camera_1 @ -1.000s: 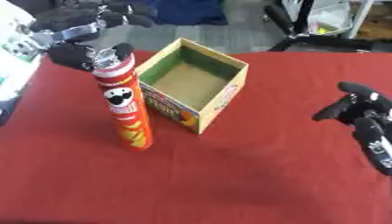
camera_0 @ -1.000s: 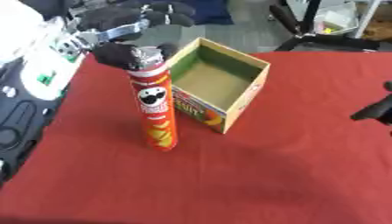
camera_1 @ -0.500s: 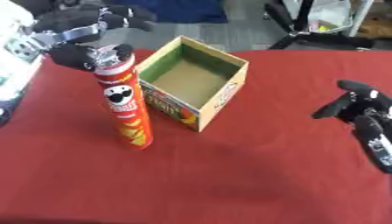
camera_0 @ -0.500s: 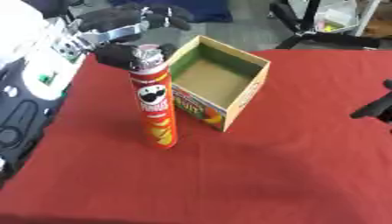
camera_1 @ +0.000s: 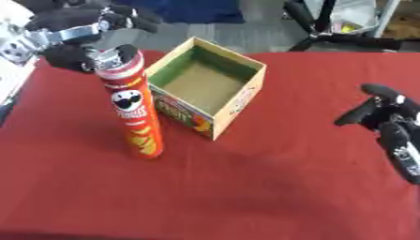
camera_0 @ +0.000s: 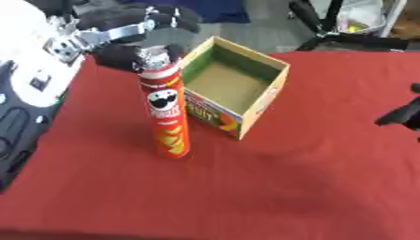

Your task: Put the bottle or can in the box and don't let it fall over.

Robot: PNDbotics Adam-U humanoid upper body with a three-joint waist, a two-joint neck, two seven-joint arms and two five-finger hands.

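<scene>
1 tall red can (camera_0: 167, 115) stands upright on the red counter (camera_0: 311, 178), just beside the open cardboard box (camera_0: 232, 89) and on its left. The box is empty inside, its printed side facing me. The left robot hand (camera_0: 123, 44) sits at the can's top, open, fingers stretched out past the lid. The right robot hand (camera_1: 386, 117) rests over at the right edge of the counter, well apart from the box, fingers relaxed and holding nothing.
</scene>
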